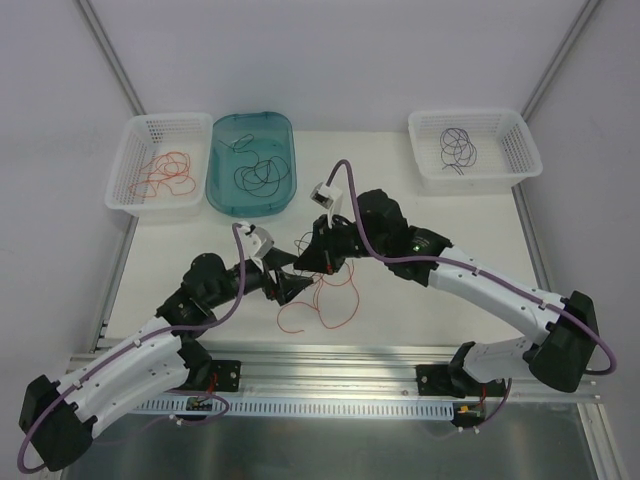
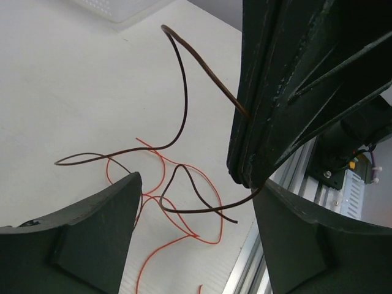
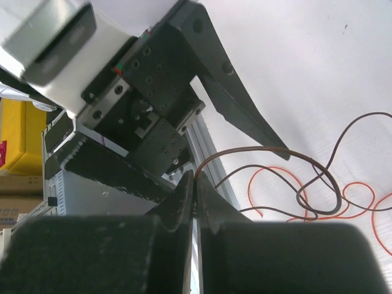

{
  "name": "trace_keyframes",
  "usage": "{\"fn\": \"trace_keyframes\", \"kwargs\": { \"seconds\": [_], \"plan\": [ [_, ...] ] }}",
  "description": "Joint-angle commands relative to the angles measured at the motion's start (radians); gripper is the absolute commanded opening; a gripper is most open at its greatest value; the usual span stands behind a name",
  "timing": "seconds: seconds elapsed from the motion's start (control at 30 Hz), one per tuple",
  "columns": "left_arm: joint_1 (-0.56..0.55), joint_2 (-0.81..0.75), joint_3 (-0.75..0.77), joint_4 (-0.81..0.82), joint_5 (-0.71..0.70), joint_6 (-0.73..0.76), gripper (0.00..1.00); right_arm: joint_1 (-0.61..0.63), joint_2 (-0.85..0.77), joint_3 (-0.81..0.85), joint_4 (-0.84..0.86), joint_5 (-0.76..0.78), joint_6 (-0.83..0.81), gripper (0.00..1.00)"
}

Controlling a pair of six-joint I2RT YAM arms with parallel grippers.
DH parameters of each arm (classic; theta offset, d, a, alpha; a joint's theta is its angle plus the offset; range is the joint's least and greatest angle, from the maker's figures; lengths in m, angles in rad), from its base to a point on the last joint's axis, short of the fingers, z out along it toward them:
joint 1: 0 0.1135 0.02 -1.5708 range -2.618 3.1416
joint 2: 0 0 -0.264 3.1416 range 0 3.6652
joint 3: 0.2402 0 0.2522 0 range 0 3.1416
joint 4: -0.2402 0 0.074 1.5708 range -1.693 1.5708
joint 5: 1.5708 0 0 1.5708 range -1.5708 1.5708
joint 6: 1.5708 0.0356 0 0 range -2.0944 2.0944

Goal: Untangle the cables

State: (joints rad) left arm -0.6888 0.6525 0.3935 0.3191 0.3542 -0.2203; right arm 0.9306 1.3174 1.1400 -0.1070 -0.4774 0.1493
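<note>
Fingers [image 2: 92, 239] of the left hand [image 1: 287, 284] fill the lower corners of the left wrist view. They are spread, with a strand of dark cable between them. Beyond them, at lower centre of the top view, the orange cable [image 2: 218, 211] lies in loose loops on the surface [image 1: 450, 215]. The dark cable [image 2: 184, 86] crosses over it and rises off the surface in an arc to the right hand [image 3: 196, 190]. That hand's fingers are pressed together, pinching the dark cable near one end. The two hands sit just beside each other at the centre of the top view, above the loops.

Along the upper part of the top view:
- Left basket [image 1: 125, 160], upper left: holds orange cables [image 1: 165, 178].
- Teal tray [image 1: 252, 116], just beside it: holds black cables [image 1: 255, 175].
- Right basket [image 1: 470, 178], upper right, well apart: holds purple cables [image 1: 458, 150].
</note>
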Motion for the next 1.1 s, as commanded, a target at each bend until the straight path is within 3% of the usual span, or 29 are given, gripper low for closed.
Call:
{"fn": "trace_keyframes", "kwargs": {
  "seconds": [0.0,0.03,0.07,0.17,0.2,0.3,0.4,0.43,0.6,0.73,1.07],
  "plan": [
    [-0.032,0.039,0.007,0.110,0.009,0.091,0.70,-0.003,0.000,0.026,0.059,-0.032,0.029,0.01],
    [-0.038,0.044,0.007,0.113,0.006,0.104,0.67,-0.003,-0.001,0.024,0.058,-0.030,0.027,0.01],
    [-0.043,0.047,0.005,0.120,0.002,0.110,0.49,-0.004,-0.003,0.024,0.055,-0.029,0.027,0.01],
    [-0.046,0.035,0.005,0.121,-0.021,0.119,0.17,-0.009,-0.007,0.020,0.044,-0.015,0.018,0.01],
    [-0.046,0.027,0.007,0.120,-0.030,0.119,0.00,-0.009,-0.009,0.017,0.040,-0.007,0.015,0.01],
    [-0.046,-0.001,0.018,0.097,-0.076,0.119,0.00,-0.016,-0.026,-0.005,0.030,0.020,0.007,0.05],
    [-0.048,-0.013,0.062,0.008,-0.150,0.121,0.00,-0.018,-0.058,-0.029,0.013,0.057,-0.020,0.32],
    [-0.046,-0.011,0.079,-0.020,-0.174,0.121,0.00,-0.018,-0.070,-0.037,0.007,0.075,-0.030,0.46],
    [-0.046,0.036,0.244,-0.172,-0.302,0.173,0.00,-0.018,-0.202,-0.094,-0.072,0.183,-0.143,0.74],
    [-0.044,0.096,0.424,-0.277,-0.354,0.211,0.00,-0.018,-0.322,-0.153,-0.128,0.256,-0.238,0.86],
    [0.011,0.312,0.833,-0.373,-0.525,0.415,0.00,-0.019,-0.491,-0.311,-0.189,0.431,-0.260,0.99]
  ]
}}
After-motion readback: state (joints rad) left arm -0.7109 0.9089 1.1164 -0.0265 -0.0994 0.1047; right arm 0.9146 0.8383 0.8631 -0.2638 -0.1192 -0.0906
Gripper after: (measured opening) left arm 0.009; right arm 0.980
